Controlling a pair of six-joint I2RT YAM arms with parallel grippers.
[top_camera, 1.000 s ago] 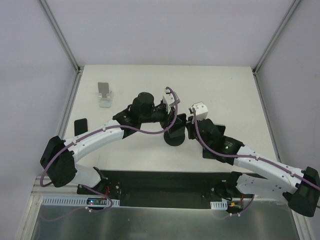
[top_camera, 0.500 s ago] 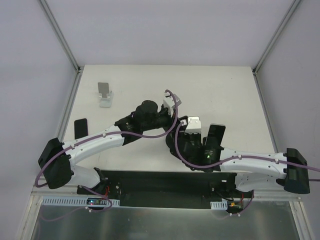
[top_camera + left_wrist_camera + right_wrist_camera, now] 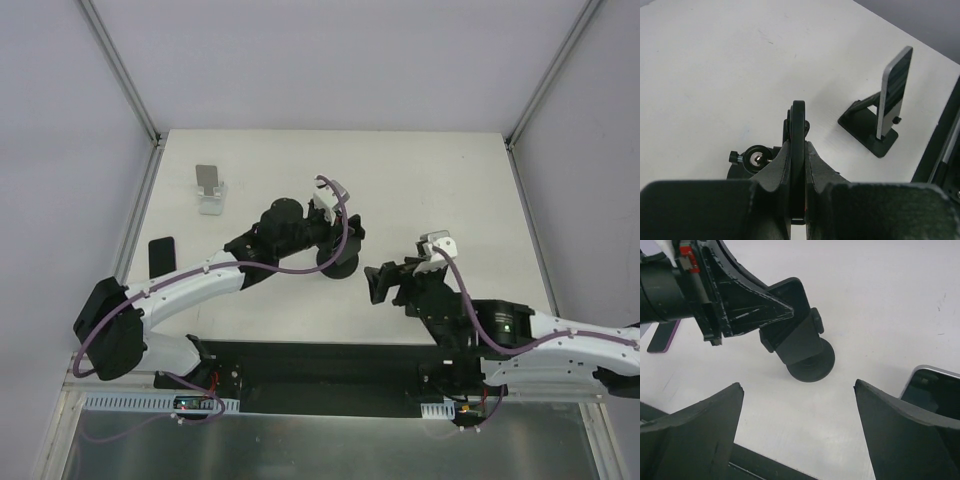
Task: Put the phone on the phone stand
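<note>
The phone stand [image 3: 340, 265] is black, and its round disc base [image 3: 812, 365] rests on the white table. My left gripper [image 3: 798, 145] is shut on the thin holder plate at the stand's top, seen edge-on between its fingers. A small knob [image 3: 756, 159] sticks out beside it. The phone [image 3: 895, 85] is a dark slab with a silver rim, propped upright on a black wedge stand [image 3: 865, 127] to the right. My right gripper [image 3: 799, 386] is open and empty, a short way from the disc base. The phone's corner [image 3: 935, 392] shows just beyond its right finger.
A small silver-white stand [image 3: 210, 190] sits at the far left of the table. A flat dark slab with a purple edge [image 3: 162, 252] lies by the left wall. The black mounting plate [image 3: 330, 365] runs along the near edge.
My right gripper has opened wide and pulled back from the phone stand toward the near right. My left gripper stays shut on the stand, shifted slightly left.
</note>
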